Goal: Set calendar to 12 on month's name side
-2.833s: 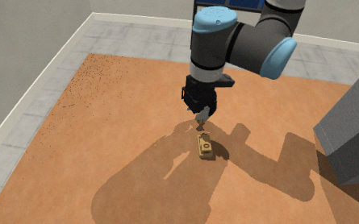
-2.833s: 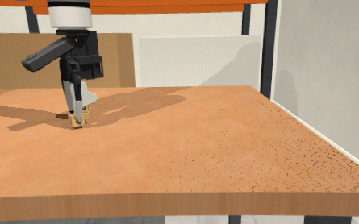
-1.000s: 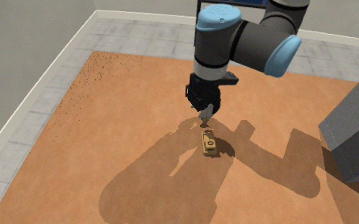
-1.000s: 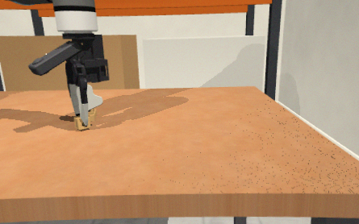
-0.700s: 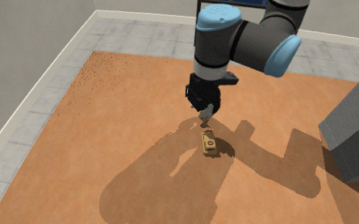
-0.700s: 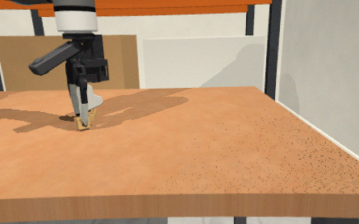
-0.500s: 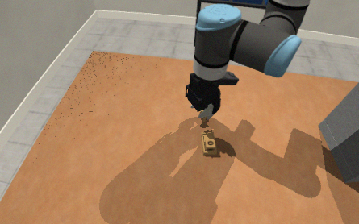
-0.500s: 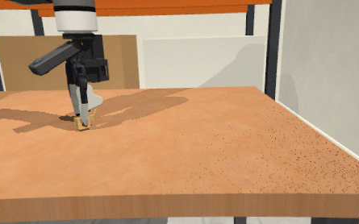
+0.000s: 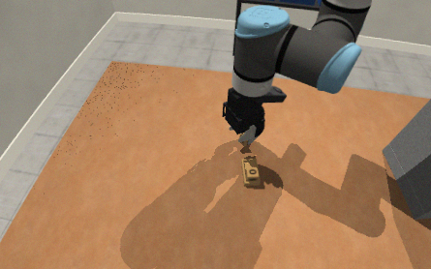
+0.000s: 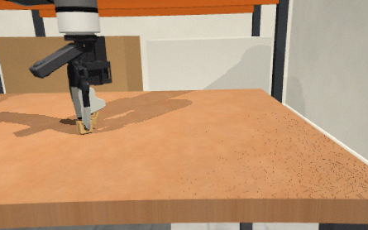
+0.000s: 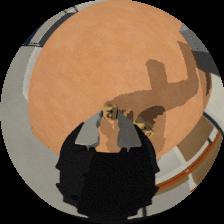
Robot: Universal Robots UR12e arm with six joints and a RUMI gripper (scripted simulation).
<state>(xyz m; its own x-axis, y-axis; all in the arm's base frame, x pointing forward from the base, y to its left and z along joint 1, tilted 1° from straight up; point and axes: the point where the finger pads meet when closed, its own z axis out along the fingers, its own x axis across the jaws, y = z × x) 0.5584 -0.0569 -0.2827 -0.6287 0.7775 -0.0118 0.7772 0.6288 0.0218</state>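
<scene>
The small wooden calendar tray [image 9: 252, 184] stands on the table, in the gripper's shadow. One wooden cube [image 9: 252, 172] sits in its near part in the top view, with a dark round digit like a 0 on its upper face. The rest of the tray looks free of a cube. The gripper [image 9: 247, 140] [image 10: 85, 124] [image 11: 110, 116] points down beyond the tray's far end and is shut on a second wooden cube [image 10: 83, 127] [image 11: 110, 111], low over or at the table. A dark digit shows on this cube in the wrist view, too small to read surely. The month's name cannot be made out.
The orange-brown table [image 9: 179, 106] [image 10: 186, 165] carries the arm's broad shadow. A grey block-like structure [image 9: 426, 160] stands at the right in the top view. Dark specks lie near one table corner.
</scene>
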